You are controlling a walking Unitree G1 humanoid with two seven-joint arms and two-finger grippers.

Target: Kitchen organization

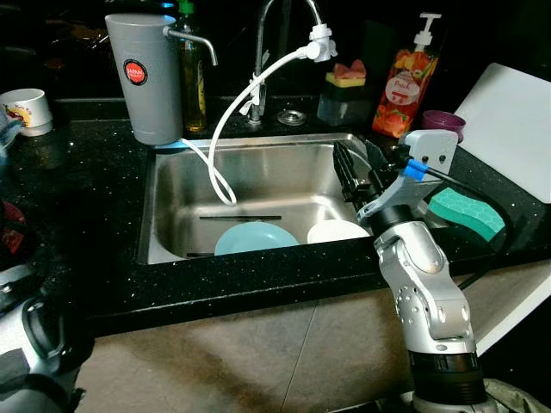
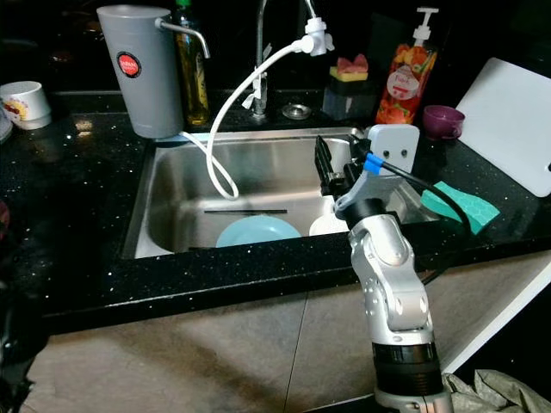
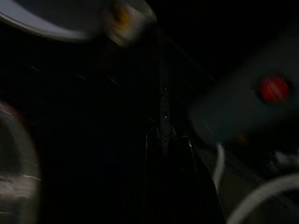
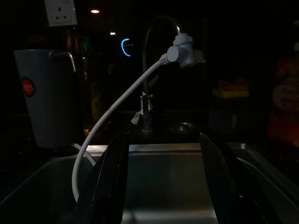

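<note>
Right gripper [image 1: 360, 168] up over right side of sink [image 1: 172, 176], fingers spread wide, nothing between them. Wrist cam confirms: two black fingers [image 4: 105, 179] apart, looking along the basin toward the tap [image 4: 152, 70] and its white hose [image 4: 117, 109].

Directly below/near the fingers: white bowl [image 1: 336, 231] on sink floor, not touched. Just beside it, light blue plate [image 1: 256, 237], also in the basin. Thin dark stick-like item behind the plate; can't tell what.

Outward on the black counter [image 1: 86, 215]: green sponge [image 1: 465, 212] right of sink, white cutting board [image 1: 516, 129] beyond it, purple cup [image 1: 443, 122], orange soap bottle [image 1: 403, 82], grey filter jug [image 1: 145, 77] at the sink's back left corner, white mug [image 1: 26, 110] far left.

Left gripper low at left, wrist cam dark and blurred; finger state unreadable.

Progress, judging: early. Dishes both in sink, nothing lifted. Right gripper holding still over the sink; grasp, lift and placing all left to do.
</note>
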